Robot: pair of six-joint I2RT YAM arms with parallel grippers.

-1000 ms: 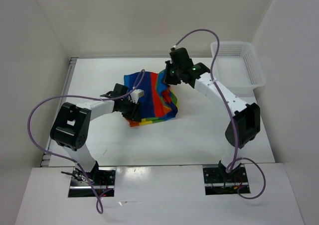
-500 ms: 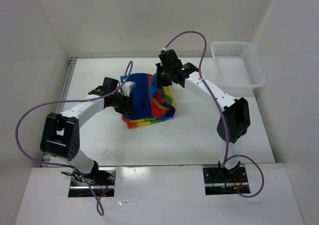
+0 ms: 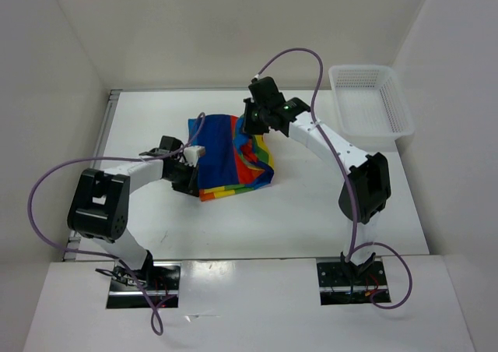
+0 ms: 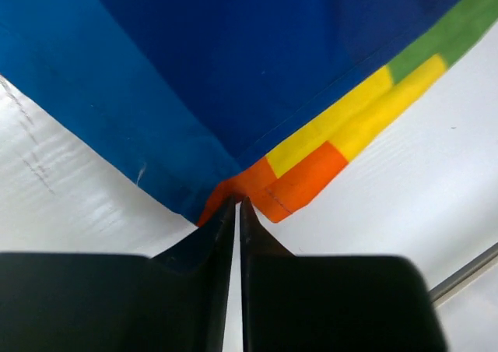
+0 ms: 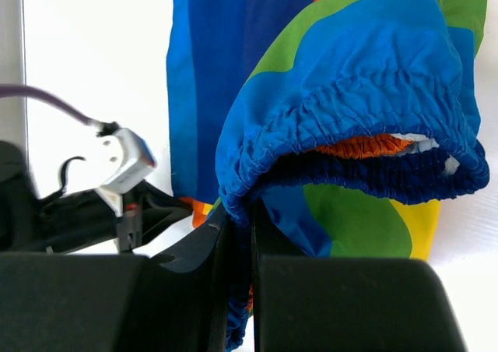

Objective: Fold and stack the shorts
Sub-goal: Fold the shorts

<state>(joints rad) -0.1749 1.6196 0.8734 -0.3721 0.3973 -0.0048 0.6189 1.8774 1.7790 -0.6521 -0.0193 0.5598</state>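
Pinching shorts (image 3: pixel 219 146) edges: left claw (image 4: pixel 236 205), right claw (image 5: pixel 240 212).

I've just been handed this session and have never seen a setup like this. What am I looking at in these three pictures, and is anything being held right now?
These are two robot arms bolted at the near edge of a white table. The wide picture comes from a fixed camera above and behind them, with the left arm on its left. The other two pictures come from a camera on each wrist, so the black shapes at the bottom are that arm's own fingers. Rainbow-striped shorts lie on the table, and a white mesh basket stands at the far right. The left gripper is closed on an orange corner of the shorts' hem. The right gripper is closed on the blue gathered waistband, which looks lifted.
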